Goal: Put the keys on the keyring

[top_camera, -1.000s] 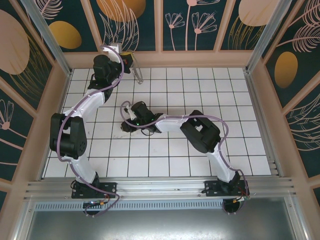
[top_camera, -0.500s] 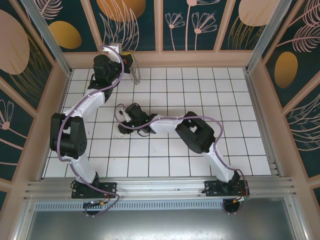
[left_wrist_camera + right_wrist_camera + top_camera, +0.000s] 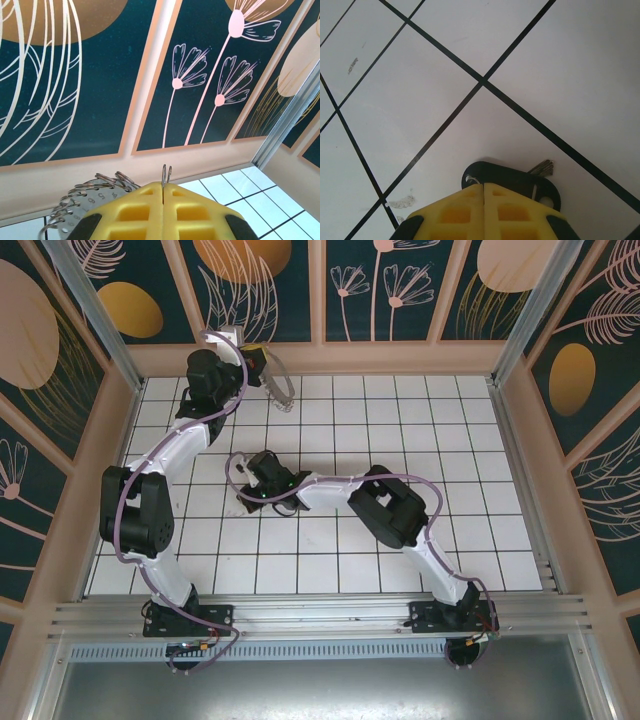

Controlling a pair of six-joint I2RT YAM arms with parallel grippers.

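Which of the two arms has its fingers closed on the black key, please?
The right arm's fingers, low over the white tiles, pinch the black key; the left arm's fingers instead grip the silvery keyring up by the back wall.

In the left wrist view, just past my yellow left fingers [image 3: 135, 215], the silvery keyring is a flat grey metal hoop with small wire rings along its edge. A row of small dark digits curves along the hoop's rim. Some look like sixes or nines, but they are small, tilted and partly hidden by the wire loops, so I cannot read the row for certain.
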